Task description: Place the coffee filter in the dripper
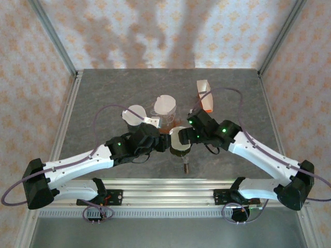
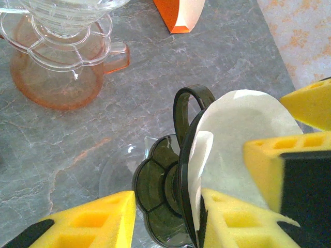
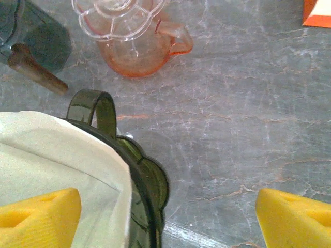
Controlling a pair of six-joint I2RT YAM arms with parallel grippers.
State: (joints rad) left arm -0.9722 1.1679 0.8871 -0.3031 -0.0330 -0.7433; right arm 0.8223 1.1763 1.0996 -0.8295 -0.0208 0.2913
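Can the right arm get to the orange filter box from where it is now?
Probably yes. The orange filter box stands just beyond the right hand, with only bare table between them, and that hand is open.

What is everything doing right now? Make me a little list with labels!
green dripper: gripped by the left gripper, looks tipped sideways
coffee filter: white, already inside the dripper, poking past its rim
right gripper: open, one finger at the filter
nearby on table: pink glass jug, orange box
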